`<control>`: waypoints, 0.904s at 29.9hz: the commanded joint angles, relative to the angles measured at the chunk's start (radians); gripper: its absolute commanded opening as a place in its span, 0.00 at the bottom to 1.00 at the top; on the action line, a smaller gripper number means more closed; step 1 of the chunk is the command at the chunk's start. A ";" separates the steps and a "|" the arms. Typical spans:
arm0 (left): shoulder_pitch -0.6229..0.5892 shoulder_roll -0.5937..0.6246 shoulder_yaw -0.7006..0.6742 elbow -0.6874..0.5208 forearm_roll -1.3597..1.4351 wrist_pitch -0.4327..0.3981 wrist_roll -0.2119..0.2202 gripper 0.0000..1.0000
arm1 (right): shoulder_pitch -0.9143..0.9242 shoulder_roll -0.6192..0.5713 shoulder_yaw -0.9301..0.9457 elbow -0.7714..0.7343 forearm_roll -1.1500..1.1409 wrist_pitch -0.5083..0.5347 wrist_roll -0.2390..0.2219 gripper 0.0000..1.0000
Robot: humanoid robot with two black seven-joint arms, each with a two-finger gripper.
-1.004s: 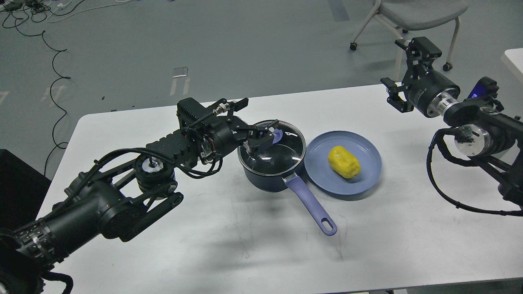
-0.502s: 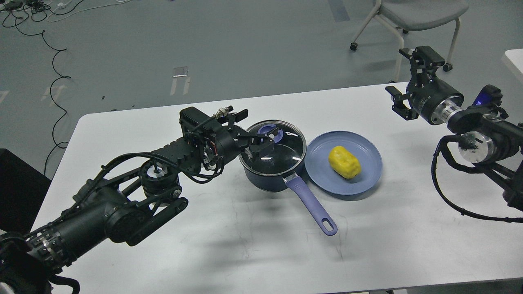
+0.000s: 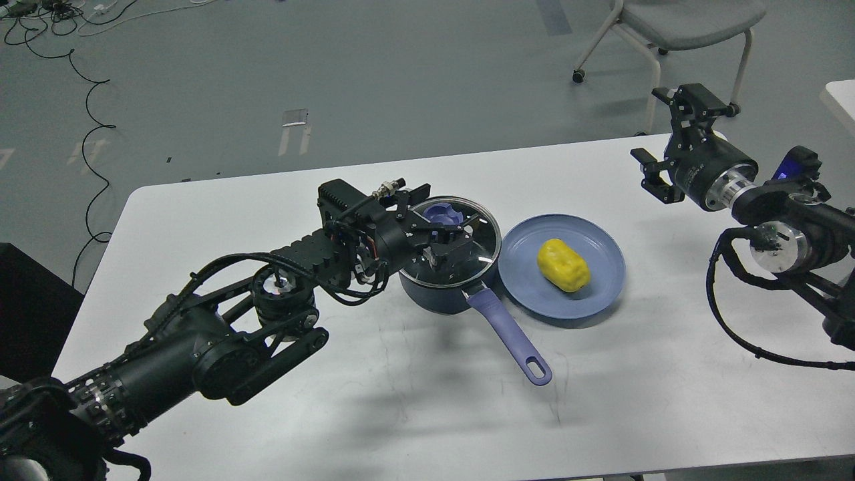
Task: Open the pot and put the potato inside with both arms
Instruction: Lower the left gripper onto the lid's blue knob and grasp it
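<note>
The black two-finger left gripper [image 3: 446, 242] hangs spread open over the lidded dark navy saucepan [image 3: 449, 267], beside its purple knob [image 3: 441, 214]. The lumpy yellow potato [image 3: 562, 265] sits right of the saucepan. The right gripper [image 3: 674, 143], far right of it, is spread open too.

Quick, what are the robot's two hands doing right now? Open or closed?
Left gripper: open over the pot's lid, beside its purple knob, holding nothing.
Right gripper: open and empty, raised far from the potato.

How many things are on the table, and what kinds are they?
Pot with its lid: 1
Blue plate: 1
Yellow potato: 1
Total: 3
</note>
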State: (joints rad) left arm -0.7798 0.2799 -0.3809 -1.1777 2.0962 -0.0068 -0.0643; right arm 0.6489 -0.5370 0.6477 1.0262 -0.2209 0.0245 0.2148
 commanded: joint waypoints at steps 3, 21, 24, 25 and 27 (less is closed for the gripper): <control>0.001 -0.030 0.000 0.030 0.001 0.001 -0.002 0.98 | -0.003 0.000 0.000 -0.001 0.000 0.000 0.000 1.00; 0.004 -0.038 0.003 0.052 0.004 0.001 -0.008 0.98 | -0.012 0.000 0.000 -0.029 0.000 0.002 0.000 1.00; 0.004 -0.038 0.003 0.059 0.004 0.001 -0.008 0.98 | -0.012 0.000 0.000 -0.031 0.000 0.002 0.000 1.00; 0.004 -0.038 0.003 0.061 0.004 0.001 -0.008 0.98 | -0.012 0.000 0.000 -0.031 0.000 0.002 0.000 1.00; 0.005 -0.038 0.003 0.061 0.002 0.001 -0.009 0.98 | -0.014 0.000 0.000 -0.031 0.000 0.002 0.000 1.00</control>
State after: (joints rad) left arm -0.7758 0.2424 -0.3775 -1.1186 2.0995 -0.0061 -0.0724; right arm 0.6363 -0.5370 0.6471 0.9964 -0.2209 0.0262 0.2147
